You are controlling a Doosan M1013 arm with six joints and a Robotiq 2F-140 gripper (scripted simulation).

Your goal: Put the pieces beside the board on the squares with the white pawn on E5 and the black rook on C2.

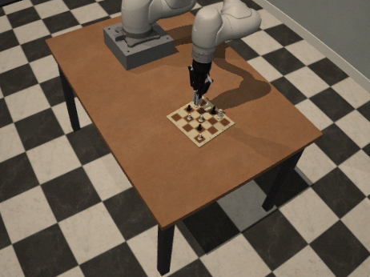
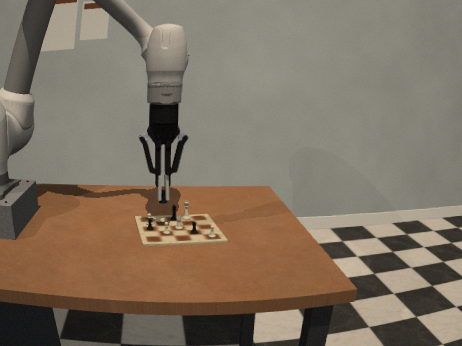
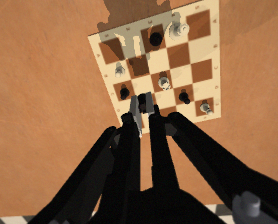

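The small chessboard (image 1: 225, 130) (image 2: 150, 241) (image 3: 98, 54) lies on the brown table. My gripper (image 1: 196, 102) (image 2: 163, 196) (image 3: 143, 102) points straight down and is shut on a small dark piece, the black rook (image 3: 142, 102). It holds the rook a little above the board's second row from the robot's side. Several pieces stand upright on the board, among them a tall black piece (image 1: 213, 110) (image 2: 174, 212) (image 3: 155, 38) and a tall white piece (image 1: 219, 114) (image 2: 186, 209) (image 3: 177, 31) side by side. A black pawn (image 1: 188, 109) (image 2: 149, 222) (image 3: 124, 92) stands close to the fingertips. I cannot pick out the white pawn among the white pieces.
The grey robot base block (image 1: 138, 45) (image 2: 15, 208) stands at the back of the table (image 1: 160, 173) (image 2: 260, 266). The table edge is to the right of the board. A checkered floor surrounds the table.
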